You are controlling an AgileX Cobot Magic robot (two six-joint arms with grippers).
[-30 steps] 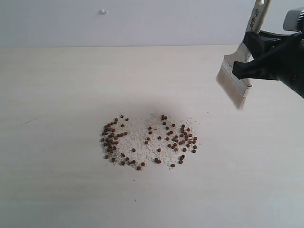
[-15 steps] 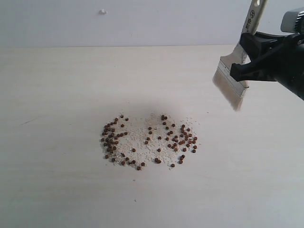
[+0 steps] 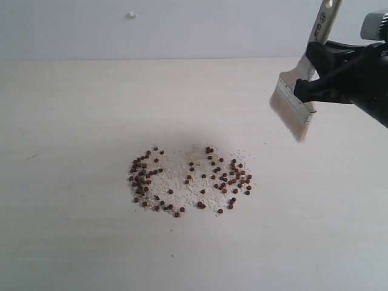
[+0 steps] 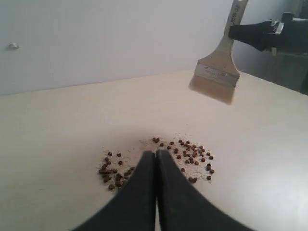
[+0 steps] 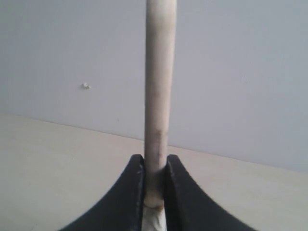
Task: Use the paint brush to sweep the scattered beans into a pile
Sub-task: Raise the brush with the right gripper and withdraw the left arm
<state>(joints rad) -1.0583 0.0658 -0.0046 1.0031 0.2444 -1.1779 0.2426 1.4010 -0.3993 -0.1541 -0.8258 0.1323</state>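
The beans (image 3: 191,180) lie scattered mid-worktop (image 3: 73,109) in two loose clumps. The brush (image 3: 295,104) hangs above, off to their right, its handle clamped in the right end effector (image 5: 155,166). The left end effector (image 4: 155,158) is closed on nothing. A hard stroke could flick beans outward, or twist the handle.

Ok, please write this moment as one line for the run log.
right gripper: shut on paint brush, in air above table | left gripper: shut, empty | beans: scattered, no pile yet
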